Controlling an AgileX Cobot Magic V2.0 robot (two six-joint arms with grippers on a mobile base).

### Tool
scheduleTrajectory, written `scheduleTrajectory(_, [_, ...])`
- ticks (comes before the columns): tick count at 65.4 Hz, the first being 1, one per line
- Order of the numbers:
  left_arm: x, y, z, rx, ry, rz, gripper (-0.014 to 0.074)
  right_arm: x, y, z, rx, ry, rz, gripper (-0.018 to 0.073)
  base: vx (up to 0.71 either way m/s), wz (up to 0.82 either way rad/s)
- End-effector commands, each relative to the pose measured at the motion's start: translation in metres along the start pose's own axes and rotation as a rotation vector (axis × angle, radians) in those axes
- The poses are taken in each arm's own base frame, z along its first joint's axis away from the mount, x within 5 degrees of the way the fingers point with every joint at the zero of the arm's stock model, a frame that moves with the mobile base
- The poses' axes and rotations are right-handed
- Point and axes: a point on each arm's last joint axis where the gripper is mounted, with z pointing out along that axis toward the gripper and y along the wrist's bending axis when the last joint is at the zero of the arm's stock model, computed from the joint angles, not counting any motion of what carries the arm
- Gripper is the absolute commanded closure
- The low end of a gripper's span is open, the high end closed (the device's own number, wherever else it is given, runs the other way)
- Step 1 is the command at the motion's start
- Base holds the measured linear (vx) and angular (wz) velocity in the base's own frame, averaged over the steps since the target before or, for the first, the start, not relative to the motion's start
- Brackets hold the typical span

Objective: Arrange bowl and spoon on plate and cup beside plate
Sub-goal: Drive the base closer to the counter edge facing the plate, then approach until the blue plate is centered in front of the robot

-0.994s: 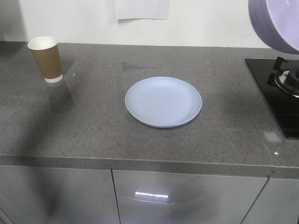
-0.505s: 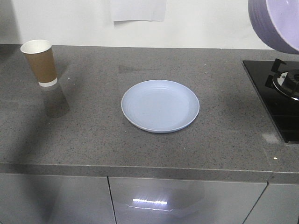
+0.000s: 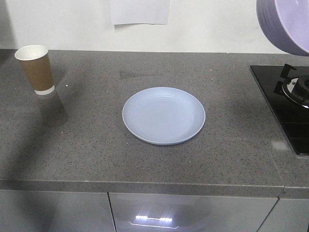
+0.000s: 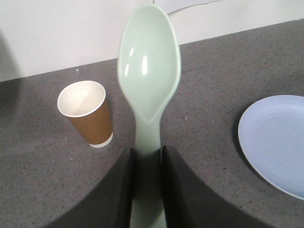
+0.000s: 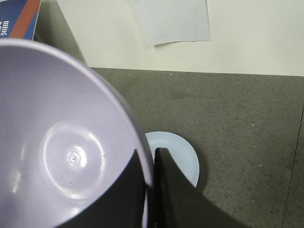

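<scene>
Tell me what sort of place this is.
Most likely a kitchen: a grey speckled stone countertop, a black glass gas hob set into it at the right, and glossy grey cabinet doors under the counter edge.

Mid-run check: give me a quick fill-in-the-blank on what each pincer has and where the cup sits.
The left pincer grips the spoon by its ____.
The right pincer clamps the bowl at its ____.
The cup stands ____ on the counter, apart from the plate.
Missing: handle; rim; upright.
</scene>
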Motion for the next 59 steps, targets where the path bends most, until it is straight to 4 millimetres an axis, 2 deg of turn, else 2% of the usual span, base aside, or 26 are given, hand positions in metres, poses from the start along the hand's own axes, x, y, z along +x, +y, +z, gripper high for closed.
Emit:
scheduleTrajectory(1, [-0.0134, -0.0018, -0.0160, 0.001, -0.117, -0.010, 0.0603, -0.0130, 0.0139, -0.0105, -0.016, -0.097, -0.025, 0.0565, 0.06, -0.02])
scheduleTrajectory(59, [-0.0134, -0.0018, -0.0160, 0.001, -0.117, -0.010, 0.0603, -0.0130, 0.0139, -0.0105, -0.016, -0.097, -0.025, 0.0565, 0.07, -0.03])
